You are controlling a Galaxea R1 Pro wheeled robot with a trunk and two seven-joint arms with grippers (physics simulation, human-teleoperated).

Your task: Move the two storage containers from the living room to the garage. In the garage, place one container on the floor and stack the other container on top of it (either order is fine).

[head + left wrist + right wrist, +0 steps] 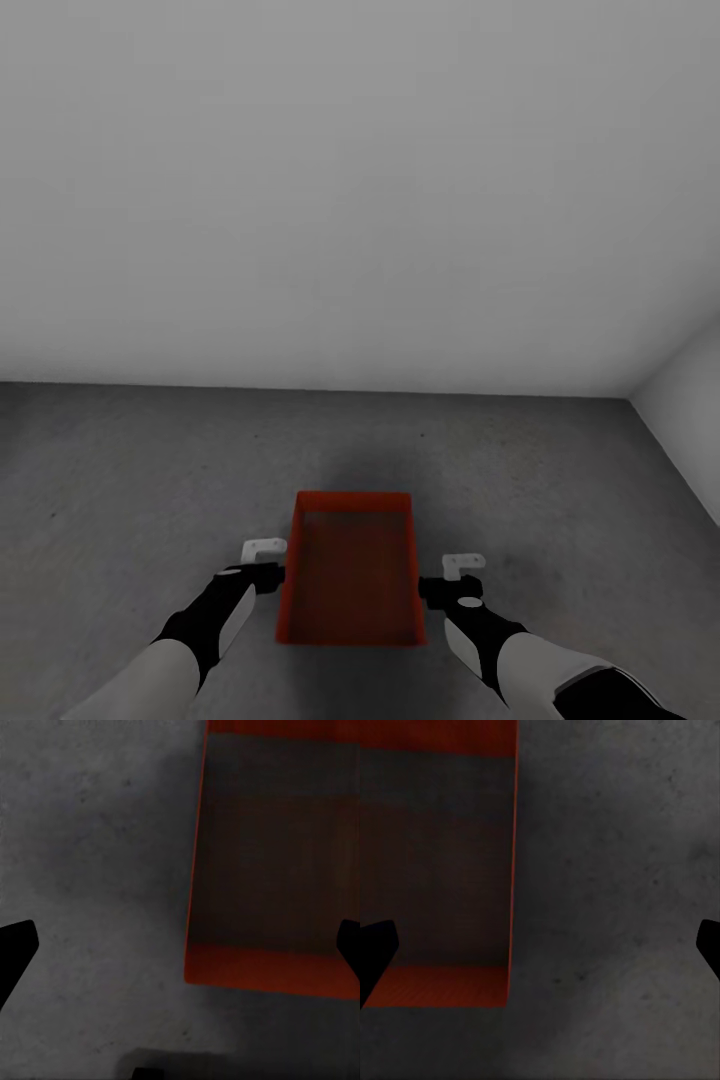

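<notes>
One orange-red open-topped storage container [350, 575] sits on the dark grey concrete floor [120, 470] of the garage, straight ahead of me and lengthwise away from me. My left gripper [265, 560] hovers at its left wall and my right gripper [455, 575] at its right wall. From the left wrist, the left gripper [182, 949] is open, its dark fingertips [16, 949] spread wide above the container [277, 870] wall. Seen from the right wrist, the right gripper [540, 949] is open too, over the edge of the container [435, 870].
A plain white-grey wall [350, 200] stands a short way beyond the container. A second wall [690, 420] meets it at the far right corner. Bare concrete spreads to the left and right of the container.
</notes>
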